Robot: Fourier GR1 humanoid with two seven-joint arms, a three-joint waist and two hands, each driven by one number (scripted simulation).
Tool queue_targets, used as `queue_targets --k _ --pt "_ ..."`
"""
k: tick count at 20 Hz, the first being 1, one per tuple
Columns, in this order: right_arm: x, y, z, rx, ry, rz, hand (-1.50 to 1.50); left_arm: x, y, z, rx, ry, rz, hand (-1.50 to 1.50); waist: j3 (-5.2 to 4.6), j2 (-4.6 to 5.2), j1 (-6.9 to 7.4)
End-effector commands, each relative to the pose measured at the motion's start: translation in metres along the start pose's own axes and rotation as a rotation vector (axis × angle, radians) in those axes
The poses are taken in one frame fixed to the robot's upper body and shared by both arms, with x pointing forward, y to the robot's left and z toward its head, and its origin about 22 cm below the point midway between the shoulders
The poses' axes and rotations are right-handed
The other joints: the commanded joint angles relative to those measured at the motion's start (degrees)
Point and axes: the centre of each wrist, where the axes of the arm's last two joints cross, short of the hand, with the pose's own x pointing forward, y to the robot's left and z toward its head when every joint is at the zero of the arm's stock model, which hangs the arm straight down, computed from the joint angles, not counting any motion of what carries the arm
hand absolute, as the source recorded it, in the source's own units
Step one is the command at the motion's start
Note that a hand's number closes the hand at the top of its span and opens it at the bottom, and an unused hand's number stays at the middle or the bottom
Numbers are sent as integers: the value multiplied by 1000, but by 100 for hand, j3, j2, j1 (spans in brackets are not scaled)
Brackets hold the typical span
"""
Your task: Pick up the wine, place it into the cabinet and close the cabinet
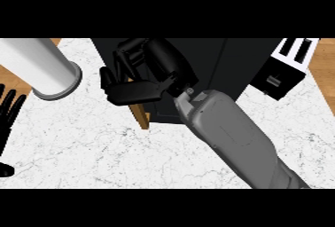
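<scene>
While left hand (9, 111) rests open, right hand (141, 71) (fingers curled) meets cabinet (216, 66).

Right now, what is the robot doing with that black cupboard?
The robot's right hand is up against the dark cabinet on the white marble counter, its fingers curled by the cabinet's wooden door edge. The left hand rests open at the left edge. A white cylinder stands nearby. No wine bottle shows.

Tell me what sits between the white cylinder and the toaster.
In the head view, the dark cabinet stands between the white cylinder and the toaster, with the right hand at its wooden door edge.
</scene>
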Motion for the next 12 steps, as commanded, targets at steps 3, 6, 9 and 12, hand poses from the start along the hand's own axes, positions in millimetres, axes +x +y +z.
queue_targets --k 3,6,9,12 --pt "-23 -58 2 -129 64 73 150 -5 2 1 -1 20 14 -150 48 206 -83" --pt "-22 -69 -7 -151 67 72 150 5 -11 -18 -52 7 9 -150 53 227 25" --pt "-30 -72 2 -162 70 73 150 -3 1 -4 -21 18 15 -150 44 221 -50" --pt "-34 -77 1 -150 68 68 150 -1 -7 -16 -49 2 30 -150 47 234 -22"
